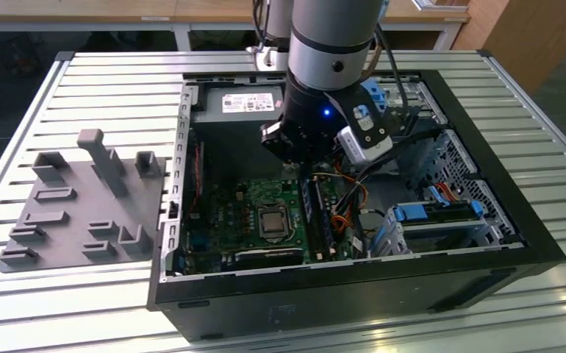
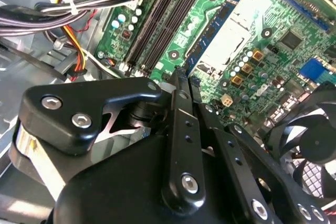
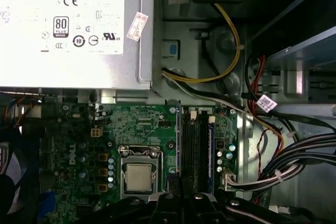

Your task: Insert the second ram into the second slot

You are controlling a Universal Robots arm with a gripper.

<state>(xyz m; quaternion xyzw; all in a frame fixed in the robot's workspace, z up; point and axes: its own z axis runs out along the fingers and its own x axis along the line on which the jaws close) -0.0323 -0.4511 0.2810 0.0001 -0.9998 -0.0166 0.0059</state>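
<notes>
Looks like the black two-finger tool (image 2: 184,77) is pinching shut on the near end of the thin blue ram stick (image 3: 178,140), which is sitting on edge just beside the silver CPU socket (image 3: 139,174) and running straight away from the tool along the black slots (image 3: 197,150).

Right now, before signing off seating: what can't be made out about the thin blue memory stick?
- Thin blue memory stick: one end hidden behind the black gripper, both wrist views.
- Its seating depth: edge-on, first wrist view.
- Black memory slots: one end behind the gripper, exterior view.
</notes>
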